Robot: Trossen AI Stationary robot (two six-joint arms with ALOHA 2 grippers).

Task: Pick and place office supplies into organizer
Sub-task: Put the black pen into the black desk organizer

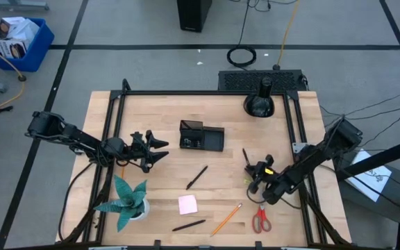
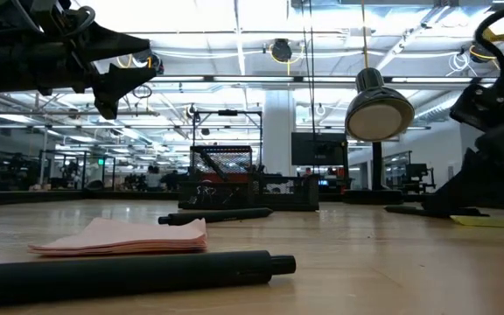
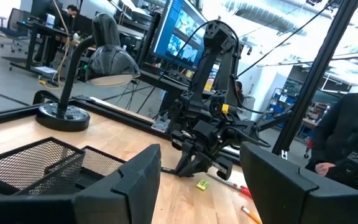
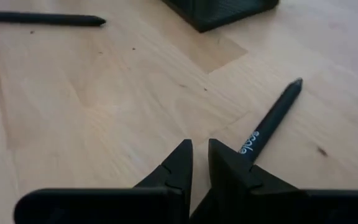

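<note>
Bench of pale, lightly grained wood [image 1: 207, 156] fills my overhead feed, ringed by grey floor with black tape lines. Nearest the front edge lie red-handled scissors [image 1: 260, 219], an orange pencil [image 1: 226, 219], a slim black pen [image 1: 188, 225] and a flat pink sticky-note pad [image 1: 187, 204], with a teal spiky plant [image 1: 125, 202] in a pale pot at the left. A second black pen [image 1: 196, 177] rests mid-bench.

My right tool [image 1: 254, 182] is down at the surface on the right side, its pointed dark fingers [image 4: 174, 167] nearly together with only a thin slit between them; they pinch nothing I can see. A third black pen with white lettering [image 4: 271, 120] lies just beside one finger, and a small yellow piece [image 3: 202, 184] sits on the wood close by.

My left tool [image 1: 160, 148] hangs above the left of the bench, jaws moderately apart and empty.

Farther back stands the organizer [image 1: 201, 137], a black mesh tray with compartments, one section taller. Behind it is a glossy black domed lamp [image 1: 260, 103] on a round base. Beyond, a bright hall of ceiling lights, monitors and black frames, a person [image 3: 353, 146] in dark clothing at the edge.
</note>
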